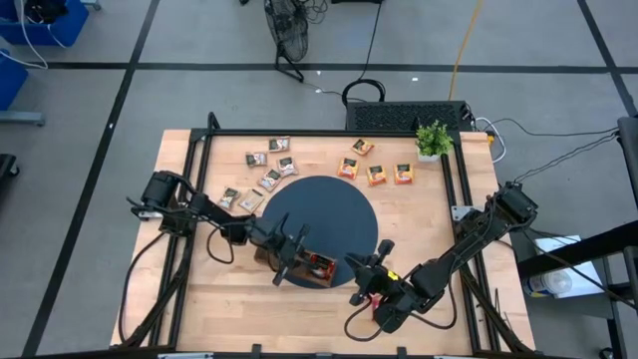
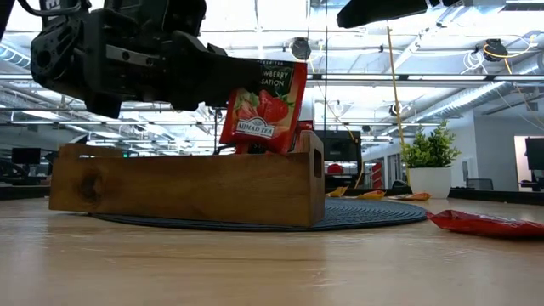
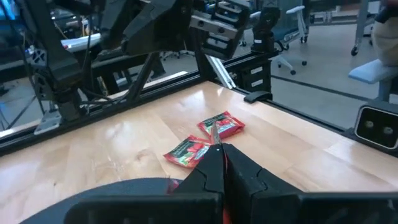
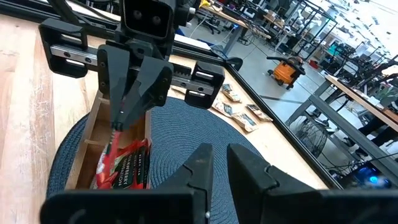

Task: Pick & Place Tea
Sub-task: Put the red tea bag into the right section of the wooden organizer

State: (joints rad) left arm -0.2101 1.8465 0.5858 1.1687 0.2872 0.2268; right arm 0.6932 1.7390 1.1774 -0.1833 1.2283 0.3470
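The left tool [image 2: 223, 82] is closed on a red tea sachet [image 2: 265, 106], holding it upright just above the end compartment of the wooden tray [image 2: 187, 187]. The right tool [image 4: 214, 163] hangs beside the tray, fingers slightly apart and empty, with two more red sachets [image 3: 204, 139] lying on the worktop [image 1: 229, 299].

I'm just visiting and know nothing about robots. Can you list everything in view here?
Table: one, light wood.
Mat: one, dark, round, mid-table.
Wooden tray: one, brown, on the mat's edge.
Red sachets: some in the tray; two on the table.
Orange sachets: four, beside the plant.
Brown-and-white sachets: about six, beyond the mat.
Potted plant: one, green, table corner.
Left gripper: shut on another red sachet over the tray.
Right gripper: open, near the tray.
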